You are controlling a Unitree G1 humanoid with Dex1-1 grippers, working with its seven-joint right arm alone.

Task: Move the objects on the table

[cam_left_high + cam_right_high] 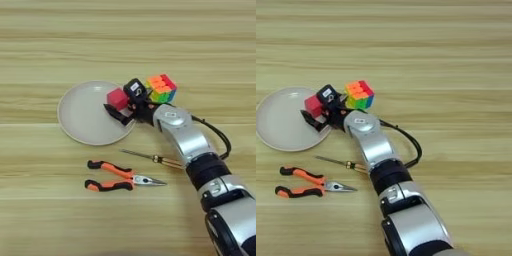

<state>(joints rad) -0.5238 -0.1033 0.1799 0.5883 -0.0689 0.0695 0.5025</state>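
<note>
At centre frame the right gripper (120, 104), its black jaws still open, was closing on the small red cube (117, 98) at the right rim of the round beige plate (82, 117); the multicoloured puzzle cube (162, 88) sat just right; orange-and-black-handled pliers (116, 177) and a thin wooden-handled screwdriver (150, 158) lay lower on the light wood-grain tabletop (60, 45).

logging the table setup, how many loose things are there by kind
cubes: 2, red cube at the hand and puzzle cube
hand tools: 2, pliers and screwdriver
plates: 1, plate
total: 5
</note>
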